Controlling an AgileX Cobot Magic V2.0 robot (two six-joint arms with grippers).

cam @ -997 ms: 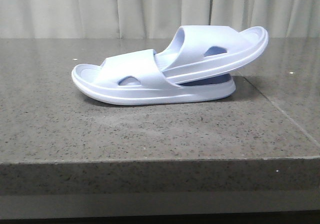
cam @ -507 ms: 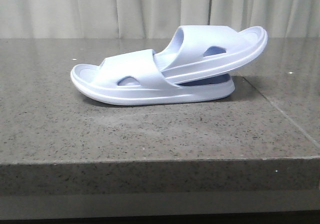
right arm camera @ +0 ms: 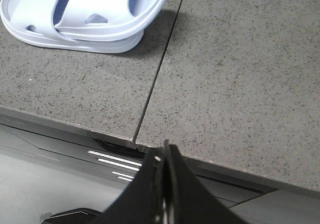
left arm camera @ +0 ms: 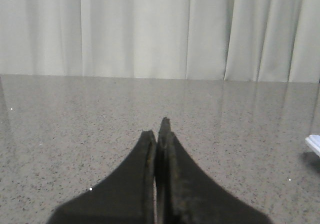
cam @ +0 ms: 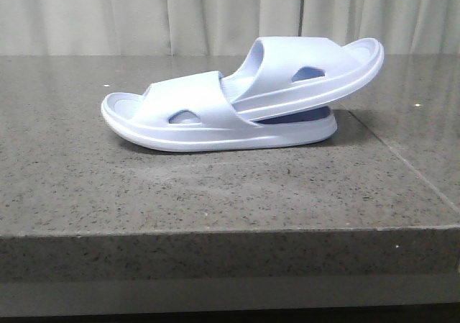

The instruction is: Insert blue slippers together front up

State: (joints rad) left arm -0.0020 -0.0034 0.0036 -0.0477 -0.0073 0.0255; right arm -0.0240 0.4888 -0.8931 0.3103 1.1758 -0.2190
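The blue slippers (cam: 237, 100) lie nested on the grey stone table (cam: 215, 193) in the front view. One lies flat with its toe to the left. The other is pushed under its strap and tilts up to the right. In the right wrist view the pair (right arm camera: 90, 14) is far from my right gripper (right arm camera: 164, 146), which is shut and empty over the table's front edge. My left gripper (left arm camera: 157, 126) is shut with nothing in it, low over bare stone. Only a sliver of a slipper (left arm camera: 314, 144) shows at that view's edge. Neither gripper appears in the front view.
A seam (cam: 402, 161) between stone slabs runs on the right side of the table, just past the slippers' heel end. Pale curtains (cam: 215, 14) hang behind the table. Below the front edge sits dark robot housing (right arm camera: 75, 154).
The slipper pair has shifted very slightly to the left on the table; nothing else differs.
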